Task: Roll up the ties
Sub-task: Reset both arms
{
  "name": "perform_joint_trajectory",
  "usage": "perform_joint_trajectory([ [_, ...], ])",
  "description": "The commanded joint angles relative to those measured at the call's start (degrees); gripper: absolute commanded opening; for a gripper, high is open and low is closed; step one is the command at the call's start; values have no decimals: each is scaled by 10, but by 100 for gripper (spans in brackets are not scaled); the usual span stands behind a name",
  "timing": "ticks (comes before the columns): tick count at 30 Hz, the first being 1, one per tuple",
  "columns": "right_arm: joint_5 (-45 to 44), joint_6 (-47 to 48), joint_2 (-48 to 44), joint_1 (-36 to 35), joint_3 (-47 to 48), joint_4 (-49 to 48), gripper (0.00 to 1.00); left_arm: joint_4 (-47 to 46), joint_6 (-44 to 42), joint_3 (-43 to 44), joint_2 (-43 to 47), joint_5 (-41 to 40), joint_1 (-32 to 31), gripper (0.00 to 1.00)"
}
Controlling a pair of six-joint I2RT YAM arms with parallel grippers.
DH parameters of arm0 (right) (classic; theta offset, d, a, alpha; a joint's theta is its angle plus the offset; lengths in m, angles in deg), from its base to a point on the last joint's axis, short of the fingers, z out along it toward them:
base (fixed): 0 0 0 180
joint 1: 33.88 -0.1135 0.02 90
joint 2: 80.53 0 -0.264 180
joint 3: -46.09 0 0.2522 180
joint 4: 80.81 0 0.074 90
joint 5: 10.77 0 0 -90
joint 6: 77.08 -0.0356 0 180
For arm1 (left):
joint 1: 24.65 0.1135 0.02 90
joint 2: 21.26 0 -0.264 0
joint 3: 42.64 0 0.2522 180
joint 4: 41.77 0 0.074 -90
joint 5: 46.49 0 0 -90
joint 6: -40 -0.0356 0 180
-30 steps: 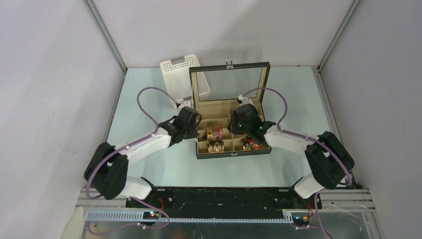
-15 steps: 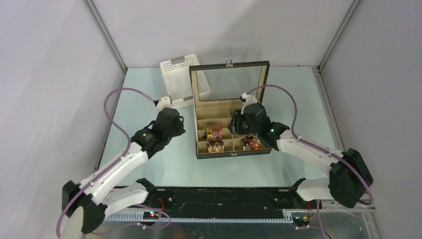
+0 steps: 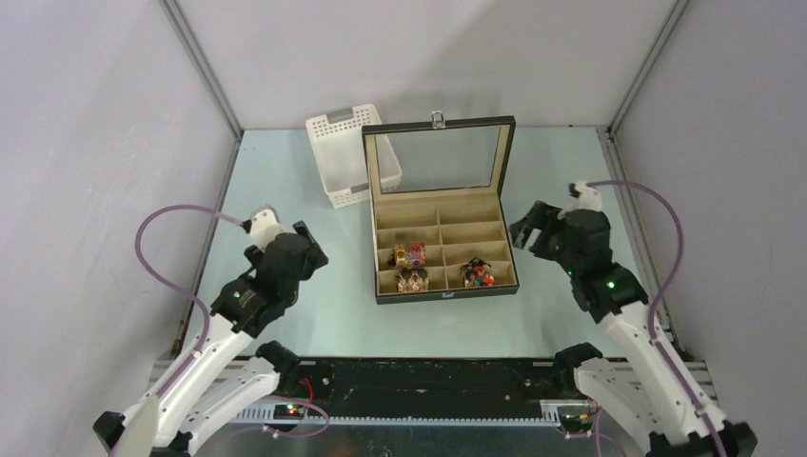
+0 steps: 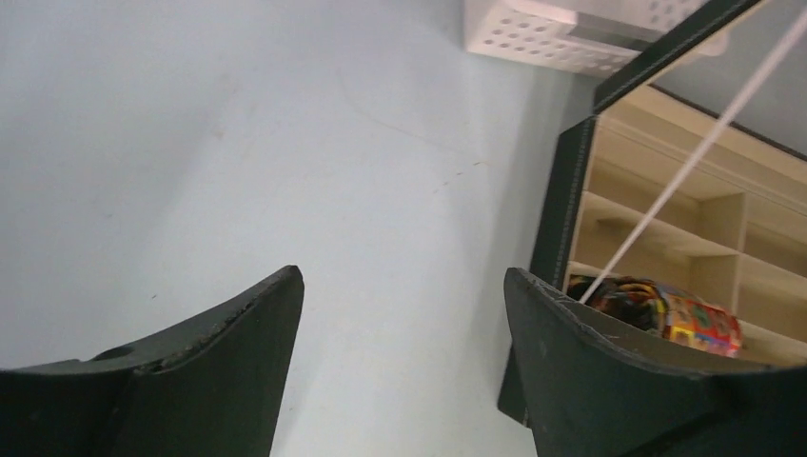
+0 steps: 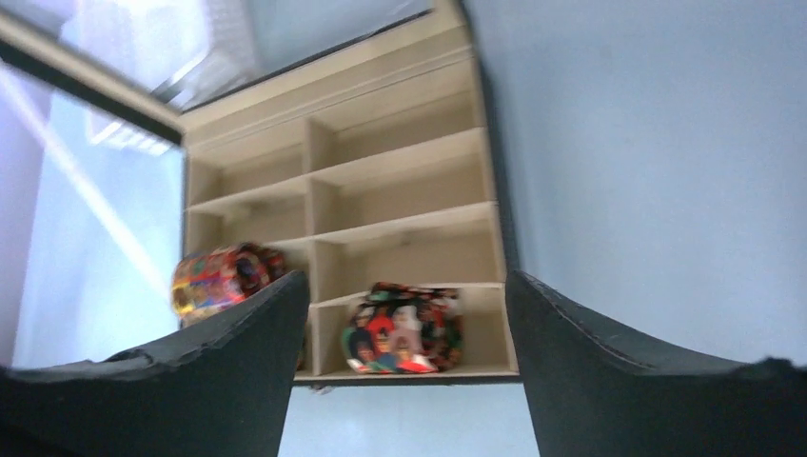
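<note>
Three rolled ties sit in the near compartments of the black box (image 3: 447,296): two on the left (image 3: 410,253) (image 3: 412,279) and one on the right (image 3: 477,273). My left gripper (image 3: 306,246) hangs open over the table, left of the box and apart from it. Its wrist view shows bare table between the open left gripper (image 4: 404,281) and a coiled tie (image 4: 666,309) at the right. My right gripper (image 3: 529,233) is open to the right of the box. In its wrist view the right gripper (image 5: 404,281) frames a rolled tie (image 5: 404,328), with another tie (image 5: 219,281) to the left.
The box's glass lid (image 3: 438,157) stands upright at the back. A white perforated basket (image 3: 343,152) leans behind the box's left corner and also shows as the basket (image 4: 552,29) in the left wrist view. Grey walls close in both sides.
Both arms have pulled back from the box, the left one to the left and nearer, the right one to the right. Both grippers have opened wide.
</note>
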Motion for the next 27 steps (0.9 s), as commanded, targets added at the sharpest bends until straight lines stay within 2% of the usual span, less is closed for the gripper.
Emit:
perform_joint_trajectory([
  [1,-27,-19,-63,73,-37,91,83,54,52,-5,30,-71,4,85],
  [6,-31,-35,-103,130,-83,113,87,69,54,-3,56,-82,3,88],
  [21,-18,-21,-84,135,-92,79,88,77,64,-20,69,-112,4,96],
  [24,-22,-19,-86,135,-92,81,89,76,62,-24,75,-115,4,97],
  [27,-31,-15,-86,134,-92,84,96,75,62,-27,80,-116,4,99],
])
